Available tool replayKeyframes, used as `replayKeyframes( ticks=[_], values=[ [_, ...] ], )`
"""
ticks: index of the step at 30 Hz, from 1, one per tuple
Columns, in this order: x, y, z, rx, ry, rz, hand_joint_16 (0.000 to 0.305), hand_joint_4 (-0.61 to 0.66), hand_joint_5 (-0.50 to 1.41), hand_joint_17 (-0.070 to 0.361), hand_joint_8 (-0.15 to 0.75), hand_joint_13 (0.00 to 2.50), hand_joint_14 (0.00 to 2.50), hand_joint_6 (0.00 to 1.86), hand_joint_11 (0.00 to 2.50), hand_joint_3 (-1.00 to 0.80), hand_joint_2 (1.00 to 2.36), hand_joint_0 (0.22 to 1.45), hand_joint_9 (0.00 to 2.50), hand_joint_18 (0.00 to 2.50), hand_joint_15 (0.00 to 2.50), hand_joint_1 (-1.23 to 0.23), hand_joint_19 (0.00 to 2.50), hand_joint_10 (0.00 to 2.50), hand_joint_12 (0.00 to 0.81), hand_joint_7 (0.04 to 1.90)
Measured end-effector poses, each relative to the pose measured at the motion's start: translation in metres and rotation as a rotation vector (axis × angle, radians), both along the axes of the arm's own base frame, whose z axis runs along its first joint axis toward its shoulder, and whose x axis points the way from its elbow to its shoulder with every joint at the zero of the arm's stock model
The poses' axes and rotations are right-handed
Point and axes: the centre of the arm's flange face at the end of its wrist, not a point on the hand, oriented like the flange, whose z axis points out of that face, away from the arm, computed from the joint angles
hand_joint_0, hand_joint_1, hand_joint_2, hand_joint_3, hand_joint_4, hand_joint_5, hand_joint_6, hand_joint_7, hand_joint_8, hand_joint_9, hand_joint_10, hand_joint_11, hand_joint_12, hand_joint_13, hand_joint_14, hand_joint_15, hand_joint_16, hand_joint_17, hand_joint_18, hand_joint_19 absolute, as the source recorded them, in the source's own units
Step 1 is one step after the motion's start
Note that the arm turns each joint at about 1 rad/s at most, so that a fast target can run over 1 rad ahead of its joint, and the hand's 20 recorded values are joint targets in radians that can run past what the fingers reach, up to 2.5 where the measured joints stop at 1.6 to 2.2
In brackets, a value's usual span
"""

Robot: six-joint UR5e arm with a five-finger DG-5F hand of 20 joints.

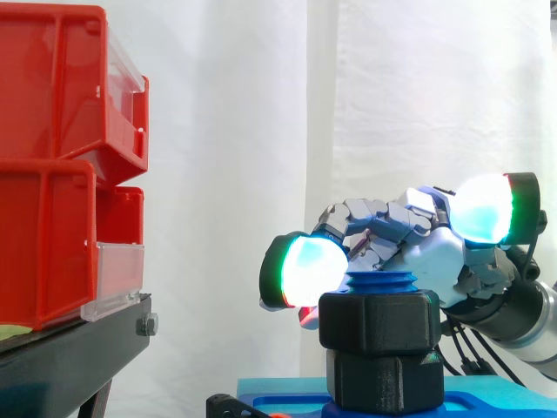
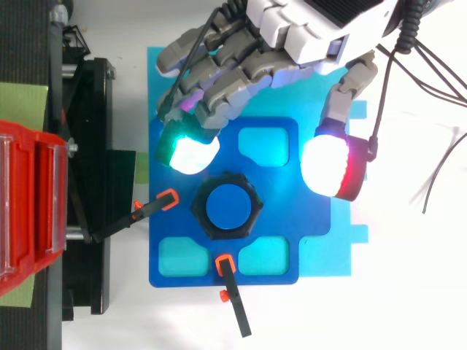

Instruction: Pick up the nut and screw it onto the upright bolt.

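A black hexagonal nut (image 2: 226,206) sits on the upright blue bolt (image 2: 227,207), whose blue top (image 1: 379,281) pokes out just above the nut (image 1: 379,322). Below the nut a second black hexagonal piece (image 1: 383,379) rests on the blue base plate (image 2: 281,219). My hand (image 2: 314,29) hovers beside the bolt, open, fingers loosely bent and spread, holding nothing. A glowing fingertip (image 2: 188,153) hangs close to one side of the nut and the thumb pad (image 2: 328,166) stands well off the other side. In the side view the hand (image 1: 435,252) is behind the bolt mostly above nut height.
Red bins (image 1: 52,174) are stacked on a black stand (image 1: 70,348) at the left. Two orange-tipped black clamps (image 2: 157,204) (image 2: 230,284) hold the base plate, close to the nut. A lighter blue sheet (image 2: 343,248) lies under the plate.
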Motion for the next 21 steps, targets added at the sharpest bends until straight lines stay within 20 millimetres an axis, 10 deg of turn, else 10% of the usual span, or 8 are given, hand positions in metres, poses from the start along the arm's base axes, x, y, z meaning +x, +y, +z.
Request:
replayKeyframes(
  ticks=[21],
  values=[
    [0.002, 0.012, -0.004, 0.005, 0.028, -0.004, 0.036, 0.30, -0.10, 0.081, 0.271, 0.54, 0.00, 0.50, 0.00, -0.50, 1.00, 0.48, 0.83, 0.34, 0.00, -0.31, 0.10, 0.00, 0.324, 1.01]
  ],
)
